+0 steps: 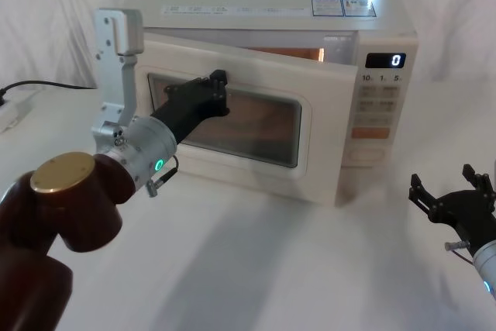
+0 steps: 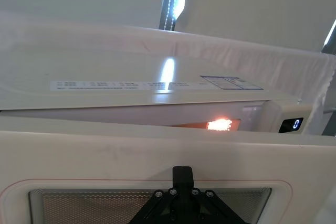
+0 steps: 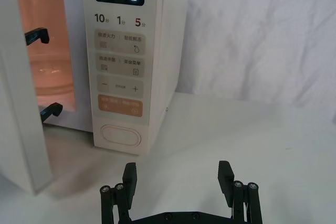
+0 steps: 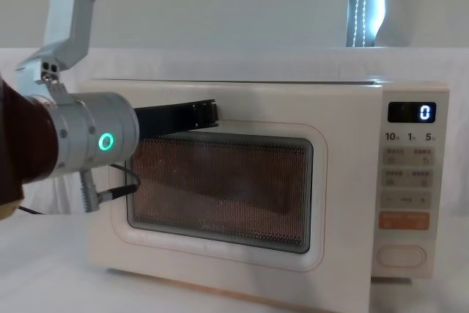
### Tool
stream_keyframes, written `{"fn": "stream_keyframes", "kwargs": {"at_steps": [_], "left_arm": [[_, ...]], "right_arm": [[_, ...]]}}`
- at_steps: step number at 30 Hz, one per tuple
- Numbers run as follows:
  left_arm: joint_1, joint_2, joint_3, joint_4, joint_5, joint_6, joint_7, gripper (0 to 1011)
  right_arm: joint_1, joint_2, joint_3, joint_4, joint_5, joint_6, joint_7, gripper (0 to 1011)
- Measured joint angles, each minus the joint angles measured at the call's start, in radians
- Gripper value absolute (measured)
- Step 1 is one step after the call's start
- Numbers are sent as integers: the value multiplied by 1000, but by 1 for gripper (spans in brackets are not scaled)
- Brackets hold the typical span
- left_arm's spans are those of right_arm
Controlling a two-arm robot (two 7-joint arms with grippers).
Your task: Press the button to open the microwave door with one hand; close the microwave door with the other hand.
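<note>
Microwave door (image 1: 256, 125), the broad cream panel with its dark mesh window, stands ajar: it is hinged on my left and its free edge by the control panel sits proud of the cabinet, leaving a gap through which I see the lit orange cavity. I read the opening step as done and the closing step as in hand. The door's long axis runs left to right across my view, and the push it needs goes straight back toward the cabinet. My left gripper (image 1: 219, 87) is the nearer hand by far: it rests against the door's front face at the upper edge of the window, toward the hinge side, with the door directly ahead of its tip. Its fingers are together. A push so near the hinge has little leverage, so I judge that the contact may need to slide toward the free edge. My right gripper (image 3: 178, 178) hangs low over the table, well apart from the oven, jaws spread and holding nothing, facing the button (image 3: 121, 136) at the foot of the control panel.
</note>
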Motion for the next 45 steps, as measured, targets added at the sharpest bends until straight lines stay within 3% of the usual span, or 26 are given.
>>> {"fn": "stream_keyframes", "kwargs": {"at_steps": [19, 45], "left_arm": [[-45, -67, 7, 67, 66, 1, -18, 0], [-103, -124, -11, 163, 155, -34, -32, 0]], "right_arm": [[0, 0, 0, 0, 0, 0, 0, 1002], [0, 0, 0, 0, 0, 0, 0, 1002]]}}
